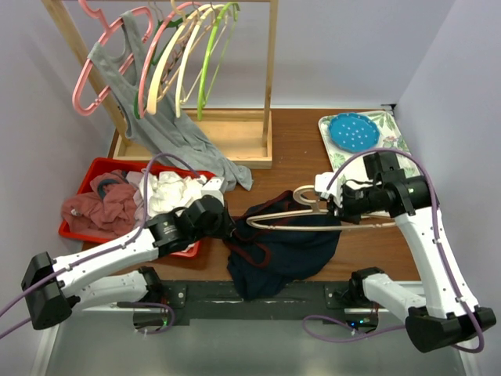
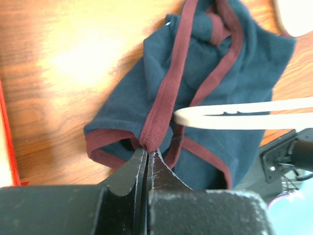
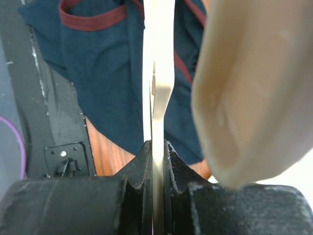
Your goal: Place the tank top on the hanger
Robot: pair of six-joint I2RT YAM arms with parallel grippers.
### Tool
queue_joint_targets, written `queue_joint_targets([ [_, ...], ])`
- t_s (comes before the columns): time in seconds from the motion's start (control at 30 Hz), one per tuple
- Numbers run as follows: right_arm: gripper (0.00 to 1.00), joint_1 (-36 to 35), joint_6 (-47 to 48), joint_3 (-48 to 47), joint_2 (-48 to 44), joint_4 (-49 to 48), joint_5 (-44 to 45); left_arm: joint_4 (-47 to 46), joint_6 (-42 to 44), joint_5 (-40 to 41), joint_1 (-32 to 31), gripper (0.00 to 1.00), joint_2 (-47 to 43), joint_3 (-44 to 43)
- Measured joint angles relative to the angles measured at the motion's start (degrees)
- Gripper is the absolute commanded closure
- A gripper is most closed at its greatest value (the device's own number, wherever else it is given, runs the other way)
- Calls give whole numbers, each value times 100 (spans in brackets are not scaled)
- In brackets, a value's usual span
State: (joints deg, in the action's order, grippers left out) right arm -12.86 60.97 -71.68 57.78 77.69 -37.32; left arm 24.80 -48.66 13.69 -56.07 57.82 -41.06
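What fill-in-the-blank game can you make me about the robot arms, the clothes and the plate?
1. The left gripper is shut on the tank top's dark ____ trim.
2. The right gripper is shut on a thin tan ____.
3. The plate on the tray is ____.
Missing words: red; hanger; blue.
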Motion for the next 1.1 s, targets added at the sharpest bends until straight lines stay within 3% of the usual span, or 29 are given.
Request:
queue_joint_targets([
  [0.4,100,-109,144,-87,647,-13,-529,144,127,-470,0,100,-146,-496],
  [0.63,100,-682,208,-103,1137,-61,-1088,363,442,-739,0,96,-140,-1145],
  [0.77,100,-739,179,-107,1316,-66,-1408,404,798,-942,0,72,24,-1650],
  [0.87,100,-741,122,-107,1464,-61,-1600,450,1141,-1086,0,44,63,-1932],
  [0.97,100,-745,24,-111,1613,-59,-1735,553,1543,-1231,4,26,61,-2216],
  [1.1,100,-750,2,-330,1862,-50,-1862,962,2310,-1438,4,18,66,-2752],
])
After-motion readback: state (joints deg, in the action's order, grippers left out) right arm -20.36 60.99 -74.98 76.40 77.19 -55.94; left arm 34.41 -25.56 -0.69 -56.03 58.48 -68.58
